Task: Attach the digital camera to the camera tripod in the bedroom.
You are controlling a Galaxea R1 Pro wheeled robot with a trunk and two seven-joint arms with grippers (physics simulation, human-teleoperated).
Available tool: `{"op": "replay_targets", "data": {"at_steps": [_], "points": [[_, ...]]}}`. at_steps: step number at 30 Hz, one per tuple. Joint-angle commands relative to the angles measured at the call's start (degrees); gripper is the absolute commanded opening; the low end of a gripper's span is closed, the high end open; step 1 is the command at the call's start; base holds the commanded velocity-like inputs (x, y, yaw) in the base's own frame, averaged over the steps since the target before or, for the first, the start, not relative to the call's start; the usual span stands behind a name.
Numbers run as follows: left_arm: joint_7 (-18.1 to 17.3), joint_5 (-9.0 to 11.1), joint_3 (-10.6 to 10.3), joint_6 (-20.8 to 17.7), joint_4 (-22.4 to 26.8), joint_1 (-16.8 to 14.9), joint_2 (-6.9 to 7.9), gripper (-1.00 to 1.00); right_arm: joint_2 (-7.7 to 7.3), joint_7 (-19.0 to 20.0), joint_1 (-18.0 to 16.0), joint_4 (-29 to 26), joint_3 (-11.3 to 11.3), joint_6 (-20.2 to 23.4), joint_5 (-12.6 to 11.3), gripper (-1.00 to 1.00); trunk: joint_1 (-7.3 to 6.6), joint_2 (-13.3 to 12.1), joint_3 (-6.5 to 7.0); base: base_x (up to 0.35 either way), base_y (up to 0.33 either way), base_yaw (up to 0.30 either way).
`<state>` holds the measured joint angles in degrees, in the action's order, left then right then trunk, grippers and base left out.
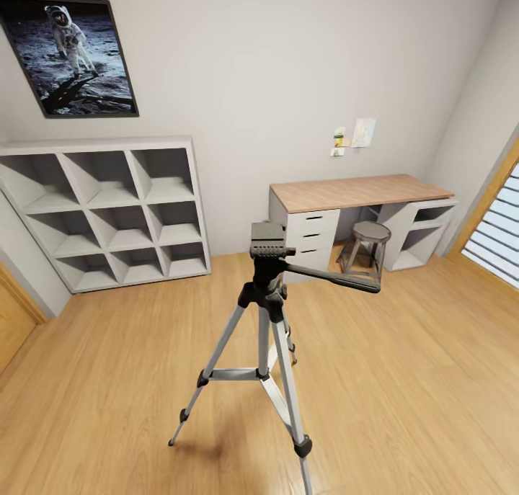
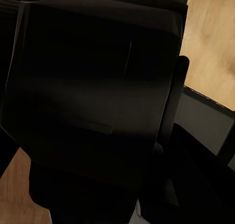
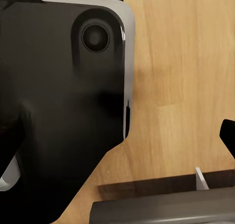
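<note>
Camera tripod (image 1: pixel 265 315) is seen standing upright on the wood floor (image 1: pixel 404 380) mid-room, before the tabletop (image 1: pixel 357 191) and cube shelf (image 1: pixel 108 210); neither end effector's state can be told.

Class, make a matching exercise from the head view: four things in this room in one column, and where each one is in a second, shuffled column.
Things:
1. camera tripod
2. stool
3. astronaut picture
4. cube shelf

Places:
A. on the wall above the shelf
B. under the desk
C. mid-floor, nearest the camera
D. against the wall, left of the desk

Pairs: 1-C, 2-B, 3-A, 4-D
</note>
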<state>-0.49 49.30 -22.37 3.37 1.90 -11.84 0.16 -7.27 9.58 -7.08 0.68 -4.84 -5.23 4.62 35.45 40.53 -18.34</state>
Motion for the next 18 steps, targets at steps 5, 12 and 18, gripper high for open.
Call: {"op": "replay_targets", "data": {"at_steps": [5,12,18], "points": [[-0.13,0.53,-0.48,0.15,-0.05,-0.03,0.09,-1.00,-0.02,0.12,-0.04,0.10,-0.50,-0.24,0.48,1.00,0.01,0.05,-0.07,0.000,0.002,0.000],[-0.13,0.53,-0.48,0.15,-0.04,-0.03,0.11,-1.00,-0.01,0.23,-0.04,0.10,-0.52,-0.27,0.55,1.00,0.01,0.05,-0.07,0.000,0.000,0.000],[-0.13,0.53,-0.48,0.15,-0.02,-0.03,0.11,-1.00,0.20,0.35,-0.06,0.08,-0.60,0.25,0.57,1.00,0.01,0.05,-0.07,0.000,0.000,0.000]]}}
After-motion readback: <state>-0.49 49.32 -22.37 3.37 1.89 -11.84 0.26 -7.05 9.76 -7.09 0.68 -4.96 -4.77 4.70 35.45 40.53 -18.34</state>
